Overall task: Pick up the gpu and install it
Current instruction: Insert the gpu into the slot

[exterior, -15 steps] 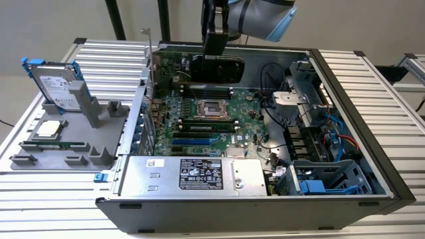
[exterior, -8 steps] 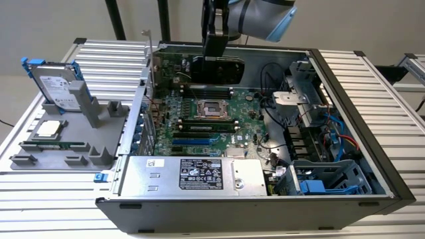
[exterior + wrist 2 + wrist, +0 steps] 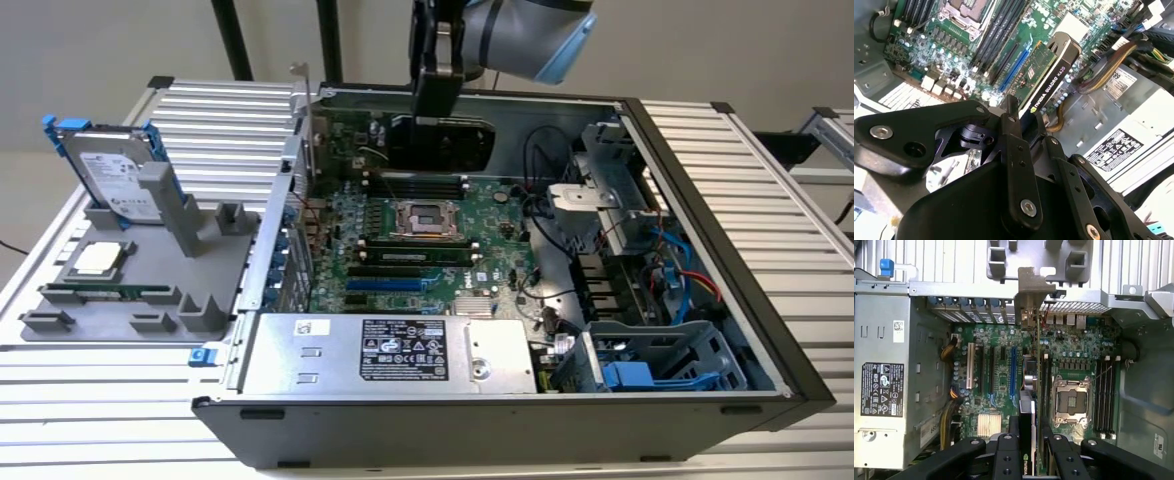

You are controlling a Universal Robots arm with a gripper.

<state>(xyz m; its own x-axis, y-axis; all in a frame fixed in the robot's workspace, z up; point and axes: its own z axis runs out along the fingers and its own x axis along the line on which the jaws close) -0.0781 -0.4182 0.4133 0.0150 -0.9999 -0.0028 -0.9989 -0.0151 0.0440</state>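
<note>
The gpu [image 3: 447, 148] hangs edge-down above the motherboard [image 3: 400, 250] at the far end of the open computer case. My gripper [image 3: 435, 105] is shut on its upper edge. In the second wrist view the gpu [image 3: 1050, 75] shows its black cooler and green board, clamped by my gripper [image 3: 1029, 131] above the blue slot [image 3: 1015, 70]. In the first wrist view the gpu [image 3: 1027, 405] is edge-on, its silver bracket [image 3: 1029, 292] at the case's rear wall, held by my gripper [image 3: 1031, 452]. It hangs between the blue slot [image 3: 1013, 371] and the CPU socket [image 3: 1072, 400].
A grey stand [image 3: 160, 300] at the exterior view's left holds a silver hard drive with blue rails [image 3: 114, 172], a CPU chip [image 3: 99, 258] and a memory stick [image 3: 107, 293]. The power supply [image 3: 387, 352] fills the case's near end. Cables and drive cages [image 3: 627, 230] crowd the exterior view's right.
</note>
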